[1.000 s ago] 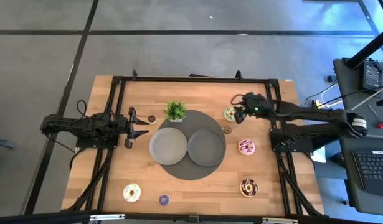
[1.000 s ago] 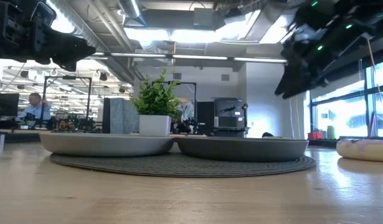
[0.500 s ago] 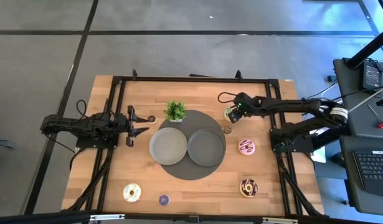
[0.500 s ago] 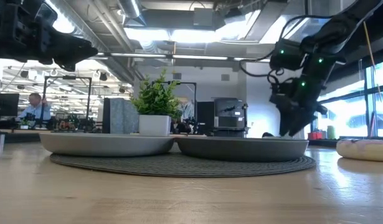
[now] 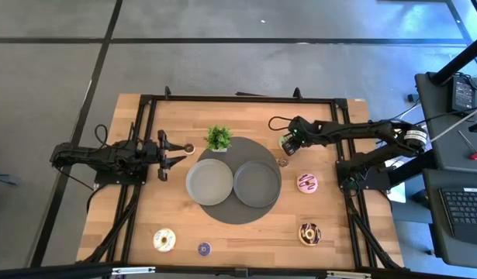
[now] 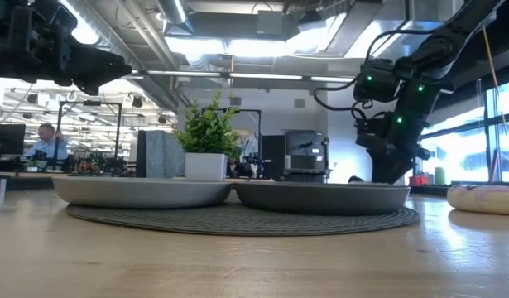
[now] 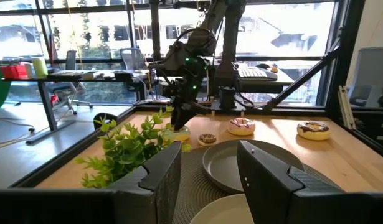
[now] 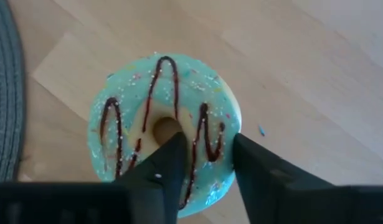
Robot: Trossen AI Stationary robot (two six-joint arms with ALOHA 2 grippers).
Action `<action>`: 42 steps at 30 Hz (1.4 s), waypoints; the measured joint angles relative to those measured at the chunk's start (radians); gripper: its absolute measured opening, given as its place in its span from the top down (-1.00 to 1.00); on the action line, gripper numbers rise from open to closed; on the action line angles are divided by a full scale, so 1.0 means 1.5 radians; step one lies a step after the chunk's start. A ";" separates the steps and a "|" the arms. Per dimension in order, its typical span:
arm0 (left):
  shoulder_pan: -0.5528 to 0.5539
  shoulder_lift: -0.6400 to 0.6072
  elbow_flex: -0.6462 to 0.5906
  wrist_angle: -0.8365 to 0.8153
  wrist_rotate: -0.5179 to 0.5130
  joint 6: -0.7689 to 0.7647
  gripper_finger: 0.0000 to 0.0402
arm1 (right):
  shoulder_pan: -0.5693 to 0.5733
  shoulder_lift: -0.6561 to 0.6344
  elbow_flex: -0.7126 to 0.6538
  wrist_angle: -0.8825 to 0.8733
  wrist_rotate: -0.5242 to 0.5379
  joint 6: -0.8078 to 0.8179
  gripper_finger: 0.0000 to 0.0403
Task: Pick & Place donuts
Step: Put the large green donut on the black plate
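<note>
The green iced donut (image 5: pixel 287 142) (image 8: pixel 166 124) lies flat on the wood, off the far right edge of the round mat. My right gripper (image 5: pixel 288 142) (image 8: pixel 207 146) is down over it, open. One fingertip is at the donut's hole and the other is outside its rim. My left gripper (image 5: pixel 173 152) (image 7: pixel 207 177) hovers open near a tiny brown donut (image 5: pixel 189 147). The pink (image 5: pixel 306 183), chocolate (image 5: pixel 309 232), cream (image 5: pixel 164 239), tiny purple (image 5: pixel 204 249) and second tiny brown (image 5: pixel 283 162) donuts all lie on the table. My right gripper comes at the green donut from above, pointing down. Its fingers (image 8: pixel 172 146) straddle one side of the ring (image 8: pixel 210 134), one at the hole and one outside the rim. The donut lies flat on the table. I cannot tell whether the fingertips touch it.
Two grey plates (image 5: pixel 209 181) (image 5: pixel 257 184) sit side by side on a dark round mat (image 5: pixel 222 213) in the table's middle. A small potted plant (image 5: pixel 218 137) stands at the mat's far edge, between the two grippers. Bare wood shows along the near edge.
My right gripper has come down from above the table and shifted slightly toward the table's left. It has settled over the green donut with its fingers pointing down. The donut has stayed where it was.
</note>
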 joint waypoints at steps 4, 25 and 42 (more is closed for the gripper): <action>0.000 0.000 0.000 0.000 0.000 0.000 0.26 | 0.000 -0.016 0.007 0.000 0.004 -0.037 0.63; 0.000 0.000 0.000 0.000 0.000 0.000 0.25 | 0.249 -0.053 0.084 0.110 -0.186 -0.064 0.71; 0.000 0.000 0.000 0.000 0.000 0.000 0.24 | 0.272 0.093 0.180 0.080 -0.141 -0.096 0.73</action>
